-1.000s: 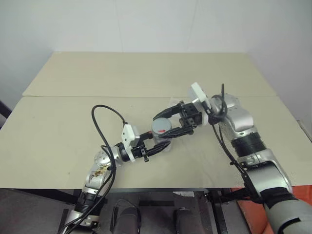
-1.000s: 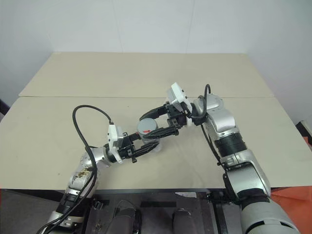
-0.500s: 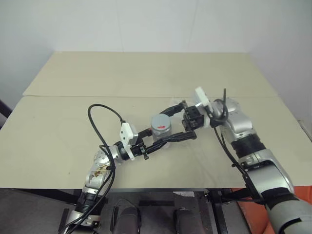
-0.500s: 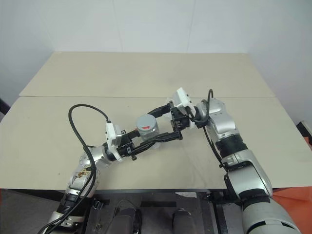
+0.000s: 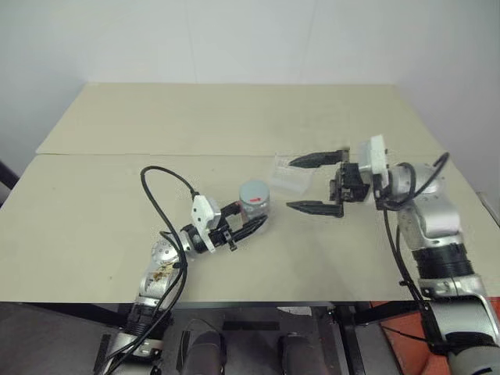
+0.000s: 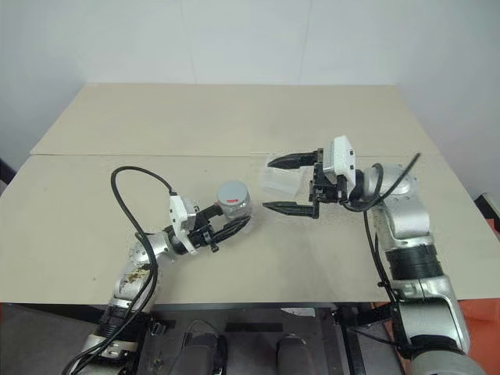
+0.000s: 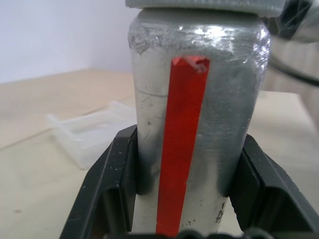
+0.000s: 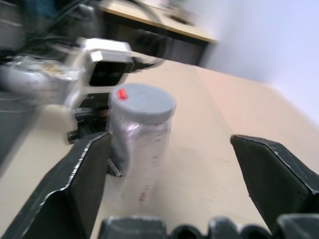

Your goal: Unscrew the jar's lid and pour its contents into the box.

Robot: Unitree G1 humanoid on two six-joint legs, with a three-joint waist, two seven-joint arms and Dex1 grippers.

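Jar [image 5: 255, 201]: we log it clamped in the left gripper [image 5: 248, 226], lid [image 8: 143, 100] on. Right gripper [image 5: 316, 183] at its 3 o'clock, jaws wide, empty. Box [image 5: 291, 175] on the table [image 5: 117, 203] at the jar's 1 o'clock, under the right fingers [image 5: 312, 207]. Risk, we judge: regrasping off-centre could tilt the jar or clip the box. Left wrist view shows the red stripe [image 7: 182, 144] and finger contact; head views show spacing.
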